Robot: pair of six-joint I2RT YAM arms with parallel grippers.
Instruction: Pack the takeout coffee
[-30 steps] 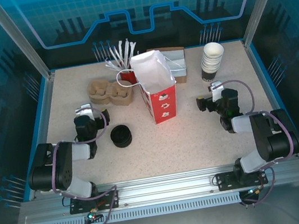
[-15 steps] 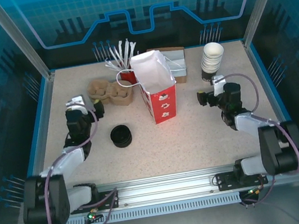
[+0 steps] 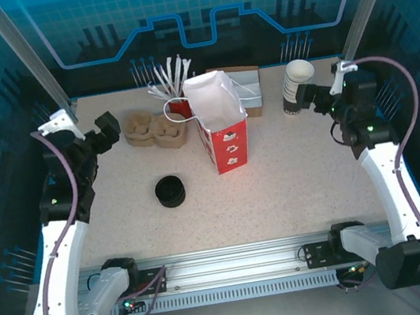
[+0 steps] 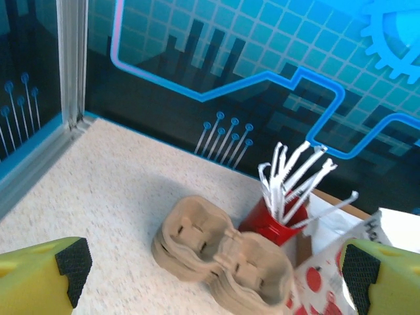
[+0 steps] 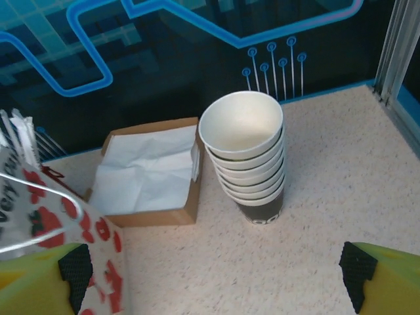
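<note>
Top external view: speckled surface [image 3: 279,186] w/ a red-and-white paper bag [image 3: 223,135] upright near the middle, mouth open. At the back, just left of the bag, is a red cup [image 3: 177,107] full of white wrapped sticks. Next to it, further left, is a stack of brown pulp cup carriers [image 3: 156,128]. Behind the bag on its right sits a brown box [image 3: 247,91] of white napkins, v. close to the bag. Right of the box & apart from it stands a stack of lidless cups [image 3: 297,86], dark outside, white inside. In front of the bag, off to its left & well apart, is a low stack of black lids [image 3: 170,191].

Left jaws: up off the surface at the far left, aimed at the cup carriers, but high above and well short of them. Left wrist view: the pads [image 4: 73,262] sit at the bottom corners, wide apart, nothing btwn them. Cup carriers & red cup lie beyond the gap.

Right jaws: far right, pointing at the lidless cups, but high up and well short of them. Right wrist view: pads [image 5: 73,268] spread wide, holding nothing. The cup stack stands ahead, clear of them, w/ the box to its left & the bag's edge at lower left.

Takeout coffee: can't tell where it stands.
</note>
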